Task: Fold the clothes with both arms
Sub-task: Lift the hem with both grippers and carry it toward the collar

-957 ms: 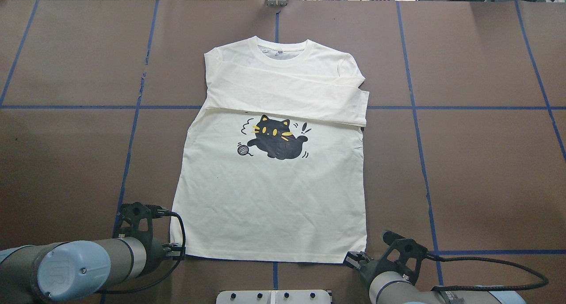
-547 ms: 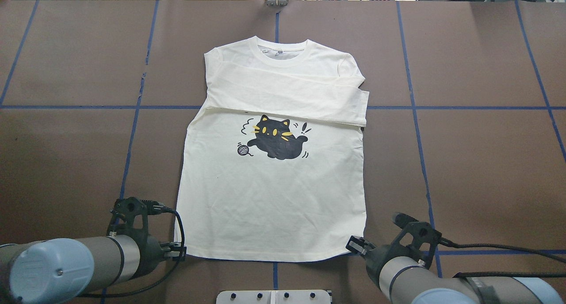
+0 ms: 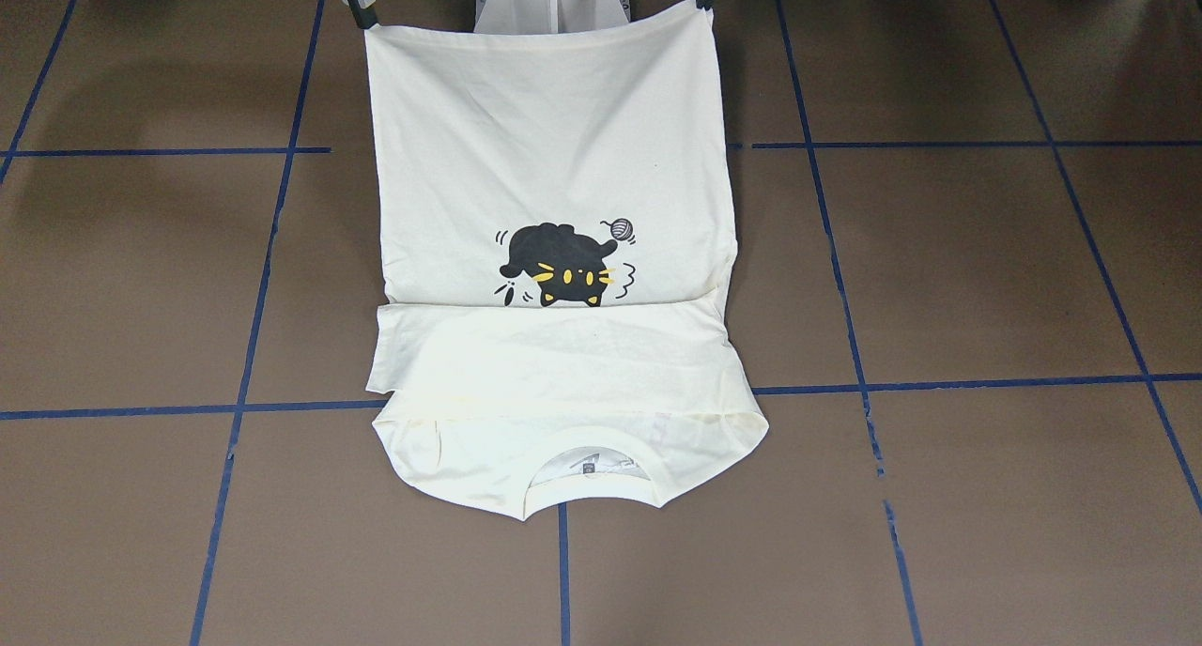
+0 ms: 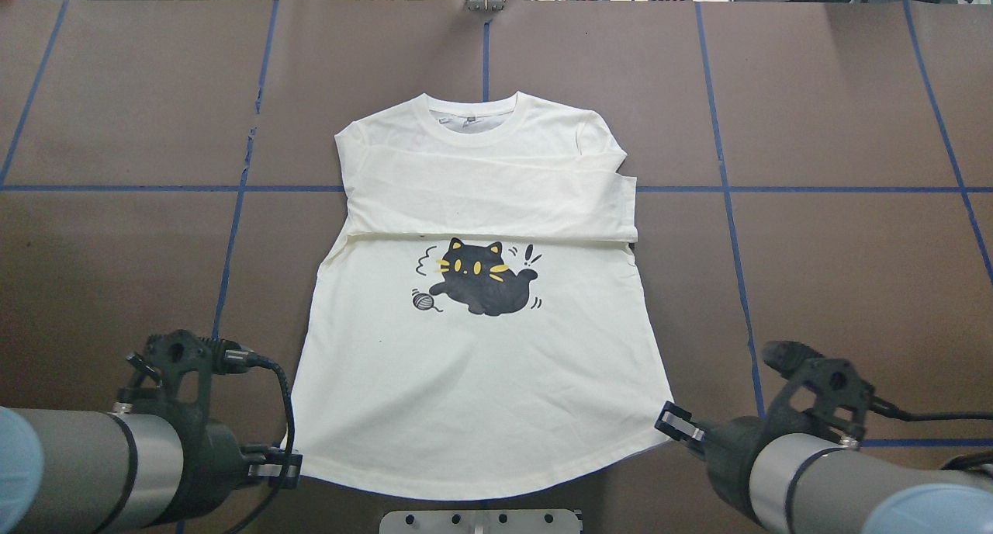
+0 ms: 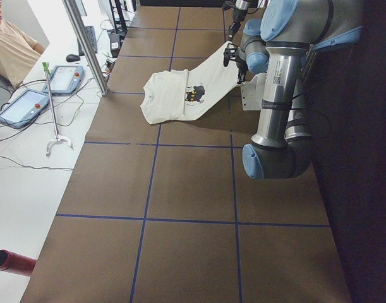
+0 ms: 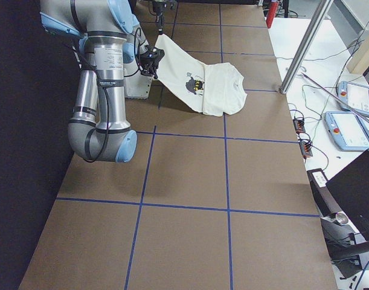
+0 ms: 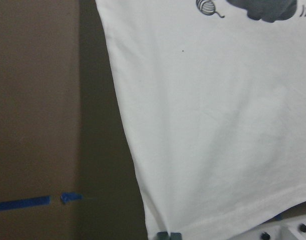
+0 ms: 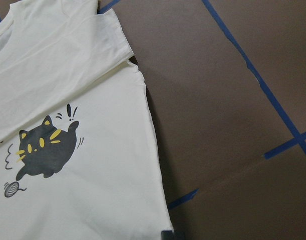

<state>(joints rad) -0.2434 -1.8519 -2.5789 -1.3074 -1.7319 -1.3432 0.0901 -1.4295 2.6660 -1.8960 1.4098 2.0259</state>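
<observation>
Left black two-finger tool (image 4: 288, 468) clamps the near-left hem corner of a cream-white cotton shirt with black cat print (image 4: 481, 386); right tool (image 4: 670, 423) clamps the near-right corner; hem raised over the near edge of the brown surface (image 4: 853, 286), collar lying mid-surface; next, probably, both carry the hem evenly toward the collar; blue tape (image 4: 155, 188) grids the surface; control tablets (image 5: 25, 107) alongside.

Brown table (image 4: 853, 286) with a blue tape grid (image 4: 814, 188) spreads ahead of the left fingers (image 4: 279, 469) and right fingers (image 4: 673, 424). White base (image 4: 481, 521) lies between them. Two pendants (image 5: 22, 107) and a seated person (image 5: 9, 44) are well beyond.
</observation>
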